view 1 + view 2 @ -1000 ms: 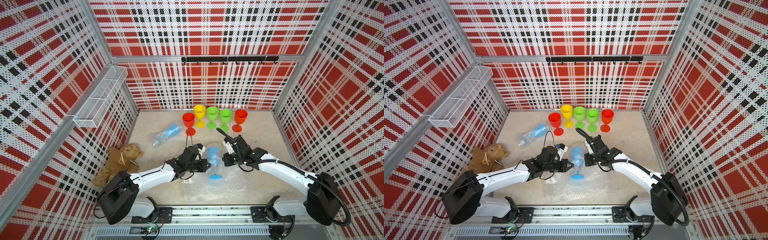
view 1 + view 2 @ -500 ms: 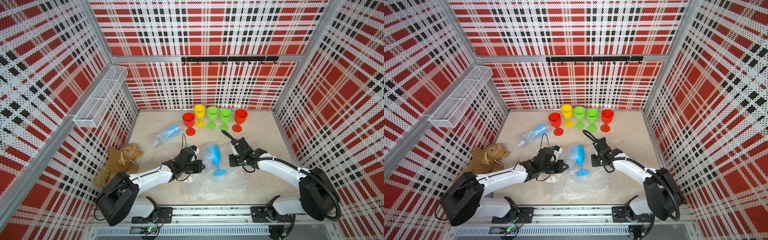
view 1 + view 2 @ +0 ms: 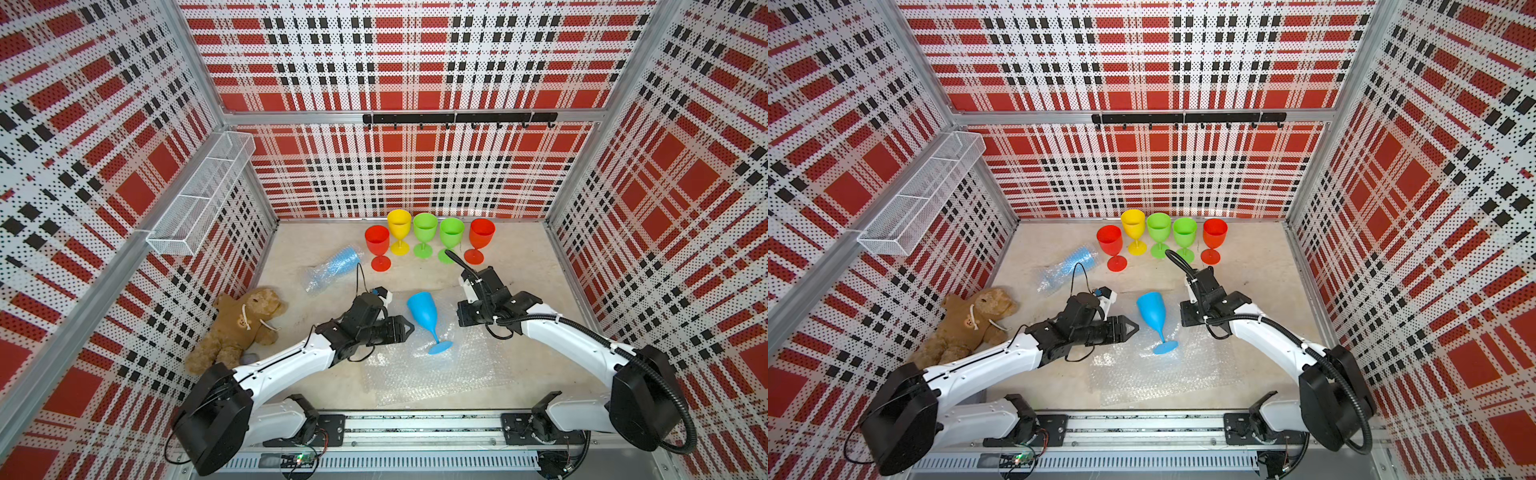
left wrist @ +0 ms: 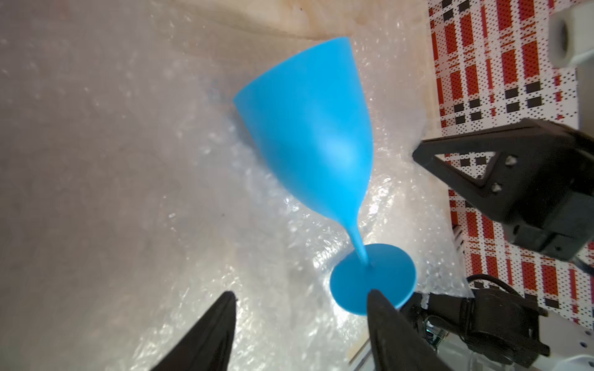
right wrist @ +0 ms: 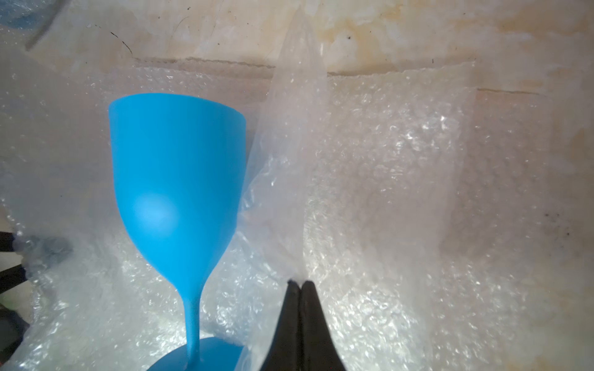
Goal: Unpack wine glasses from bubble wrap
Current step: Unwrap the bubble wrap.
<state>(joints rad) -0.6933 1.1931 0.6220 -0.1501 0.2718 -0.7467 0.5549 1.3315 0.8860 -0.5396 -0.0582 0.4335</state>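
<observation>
While reading the floor as a clock with 12 at the back wall, spotted the bare blue goblet (image 3: 423,311) pretty much dead centre, on top of the flat bubble wrap sheet (image 3: 440,378). Not standing though: lies on its side with the bowl toward 11 and the round foot toward 5. Comes out a bit smeared in the left wrist view.

Got the left gripper (image 4: 301,294) at 9 o'clock of that goblet, pointing at it, fingers spread wide with nothing between them. Has one fingertip (image 4: 379,311) right in front of the foot; can't tell about actual contact. Got the right gripper (image 5: 300,284) at 3 o'clock of the goblet, squeezed fully together on a pulled-up fold of that same sheet, plain as day in the right wrist view.

Over at 10 o'clock, found a wrapped goblet (image 3: 338,264), also blue, lying on its side inside its own roll of bubble wrap (image 3: 316,283). Lined up upright along 12: red goblet (image 3: 377,241), yellow goblet (image 3: 399,222), green goblet (image 3: 424,226), second green goblet (image 3: 451,229), second red goblet (image 3: 481,232). Also a teddy bear (image 3: 245,322) flopped down at 9, near the left wall, well apart from the goblets.
</observation>
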